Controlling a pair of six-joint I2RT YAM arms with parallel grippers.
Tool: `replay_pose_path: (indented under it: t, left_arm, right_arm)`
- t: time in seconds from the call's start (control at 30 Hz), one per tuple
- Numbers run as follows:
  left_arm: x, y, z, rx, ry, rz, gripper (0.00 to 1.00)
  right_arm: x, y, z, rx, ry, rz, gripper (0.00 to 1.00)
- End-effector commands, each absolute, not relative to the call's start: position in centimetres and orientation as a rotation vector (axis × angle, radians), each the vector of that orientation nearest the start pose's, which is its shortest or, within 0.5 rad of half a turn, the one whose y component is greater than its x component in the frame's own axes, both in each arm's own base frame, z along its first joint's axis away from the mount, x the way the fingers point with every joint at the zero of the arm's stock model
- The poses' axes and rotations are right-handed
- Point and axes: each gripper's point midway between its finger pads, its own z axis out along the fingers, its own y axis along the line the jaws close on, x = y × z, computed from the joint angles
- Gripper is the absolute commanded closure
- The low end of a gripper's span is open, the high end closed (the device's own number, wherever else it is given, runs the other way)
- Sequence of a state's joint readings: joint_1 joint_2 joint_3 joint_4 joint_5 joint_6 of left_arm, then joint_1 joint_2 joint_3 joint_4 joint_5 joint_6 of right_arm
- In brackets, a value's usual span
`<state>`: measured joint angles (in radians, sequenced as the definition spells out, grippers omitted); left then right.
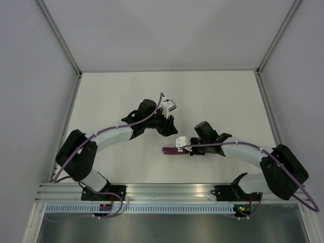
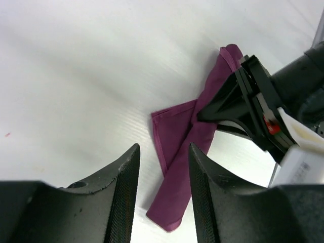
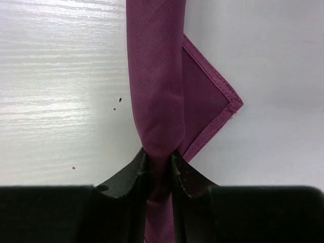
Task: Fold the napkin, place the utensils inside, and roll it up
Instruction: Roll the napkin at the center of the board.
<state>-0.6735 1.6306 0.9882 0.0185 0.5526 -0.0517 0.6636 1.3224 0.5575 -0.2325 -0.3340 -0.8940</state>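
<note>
The napkin [image 3: 154,76] is a deep magenta cloth rolled into a narrow tube, with one loose hemmed corner [image 3: 223,101] sticking out to the side. It lies on the white table between the two arms [image 1: 168,150]. My right gripper [image 3: 158,154] is shut on the roll, pinching it thin between the fingers. My left gripper [image 2: 164,147] hangs open well above the table behind the roll's free end [image 2: 174,202], touching nothing. In the left wrist view the right gripper [image 2: 205,114] clamps the roll's other part. The utensils are hidden.
The white table [image 1: 228,101] stretches back to grey enclosure walls with metal corner posts. An aluminium rail [image 1: 167,191] with both arm bases runs along the near edge. A few tiny specks [image 3: 117,104] lie on the surface by the roll.
</note>
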Motion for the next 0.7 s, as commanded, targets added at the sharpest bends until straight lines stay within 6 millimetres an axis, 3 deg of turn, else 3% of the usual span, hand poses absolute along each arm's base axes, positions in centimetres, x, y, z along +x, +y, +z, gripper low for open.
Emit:
replay_pose_path:
  t: [0.0, 0.13, 0.23, 0.27, 0.3, 0.33, 0.47, 0.6, 0.63, 0.67]
  left_arm:
    - [30.3, -31.8, 16.0, 0.73, 1.852, -0.84, 0.53]
    - [30.0, -28.5, 18.2, 0.556, 1.722, -0.747, 0.53]
    - [28.7, -26.8, 18.4, 0.487, 1.669, -0.714, 0.53]
    - [27.3, -26.8, 17.8, 0.508, 1.662, -0.724, 0.52]
    - [26.8, -26.9, 18.0, 0.52, 1.634, -0.725, 0.52]
    - [26.7, -26.6, 17.7, 0.501, 1.636, -0.686, 0.52]
    - [23.6, -28.6, 16.6, 0.651, 1.594, -0.632, 0.51]
    - [22.4, -30.8, 15.2, 0.817, 1.583, -0.55, 0.5]
    - [22.2, -31.3, 13.8, 0.867, 1.61, -0.521, 0.5]
    - [21.9, -32.3, 14.1, 0.914, 1.586, -0.514, 0.5]
  right_arm:
    - [17.6, 18.4, 0.6, -1.948, 1.858, 0.511, 0.82]
    - [18.0, 18.4, 1.0, -1.961, 1.93, 0.598, 0.83]
    - [18.3, 18.1, 0.9, -1.967, 1.987, 0.665, 0.83]
    - [18.3, 18.1, 0.9, -1.971, 2.002, 0.681, 0.83]
    - [17.8, 17.7, 0.3, -1.989, 2.05, 0.718, 0.83]
    - [18.6, 17.8, 0.5, -1.983, 2.049, 0.723, 0.83]
    - [19.2, 17.4, -0.2, -1.984, 2.121, 0.786, 0.83]
    - [20.2, 17.2, -1.2, -1.978, 2.181, 0.802, 0.83]
    - [20.4, 17.2, -1.3, -1.977, 2.193, 0.806, 0.83]
    - [20.6, 17.1, -1.4, -1.975, 2.205, 0.812, 0.83]
